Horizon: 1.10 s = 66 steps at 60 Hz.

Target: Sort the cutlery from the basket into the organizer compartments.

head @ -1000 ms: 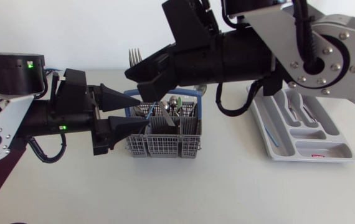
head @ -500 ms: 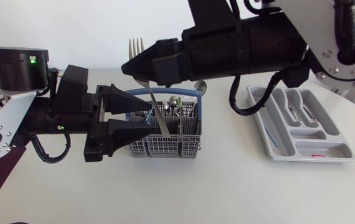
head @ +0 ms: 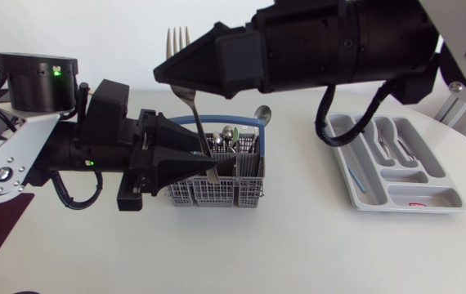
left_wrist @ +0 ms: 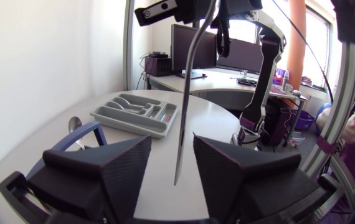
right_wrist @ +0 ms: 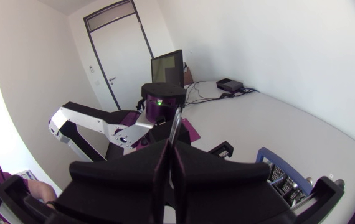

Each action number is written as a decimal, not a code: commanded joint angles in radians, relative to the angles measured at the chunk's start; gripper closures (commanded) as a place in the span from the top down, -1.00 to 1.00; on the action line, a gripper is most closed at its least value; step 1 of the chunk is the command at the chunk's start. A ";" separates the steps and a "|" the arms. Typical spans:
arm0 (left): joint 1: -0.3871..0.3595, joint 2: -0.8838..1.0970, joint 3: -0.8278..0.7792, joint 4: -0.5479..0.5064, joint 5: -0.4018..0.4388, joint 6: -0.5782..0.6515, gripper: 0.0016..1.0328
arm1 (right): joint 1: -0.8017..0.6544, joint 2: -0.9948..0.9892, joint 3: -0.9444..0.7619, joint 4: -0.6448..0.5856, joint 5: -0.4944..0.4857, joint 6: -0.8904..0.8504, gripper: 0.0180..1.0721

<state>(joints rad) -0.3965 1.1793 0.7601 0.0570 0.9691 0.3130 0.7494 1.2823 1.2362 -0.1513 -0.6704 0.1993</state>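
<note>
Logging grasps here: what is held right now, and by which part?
The right tool grips the fork by its head, across the base of the tines; its handle hangs free between the left tool's open fingers.

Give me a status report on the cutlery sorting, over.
Right gripper shut on fork, tines up, out of the basket. Left gripper open, fork handle hanging between its fingers, untouched. Those fingers may snag it en route to organizer.

Head camera overlooks the table (head: 298, 245) — wrist cameras, close in, share the fork (left_wrist: 187, 93).
</note>
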 commanded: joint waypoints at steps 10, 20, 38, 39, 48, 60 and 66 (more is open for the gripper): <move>-0.015 0.028 0.030 0.003 0.019 -0.022 -0.72 | -0.015 -0.023 0.023 0.007 -0.020 0.040 -0.88; -0.015 0.029 0.031 0.010 0.019 -0.031 -0.94 | -0.015 -0.024 0.019 0.009 -0.020 0.040 -0.88; -0.004 0.029 0.038 0.012 0.025 -0.028 -0.94 | -0.019 -0.028 0.014 0.010 -0.009 0.032 -0.74; -0.005 0.031 0.038 0.012 0.029 -0.028 -0.94 | -0.019 -0.029 0.014 0.010 -0.008 0.029 -0.70; 0.001 0.023 0.035 0.010 0.056 -0.009 -0.94 | -0.015 -0.052 0.002 0.002 0.020 0.000 -0.23; 0.004 0.020 0.028 0.007 0.074 0.028 -0.94 | -0.019 -0.112 -0.018 -0.044 0.042 -0.067 0.18; 0.004 0.010 0.021 0.004 0.088 0.052 -0.94 | -0.036 -0.143 -0.035 -0.065 0.052 -0.100 0.26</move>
<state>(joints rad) -0.4004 1.1942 0.7677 0.0589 1.0290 0.3355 0.7288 1.1732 1.2301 -0.1967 -0.6239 0.1371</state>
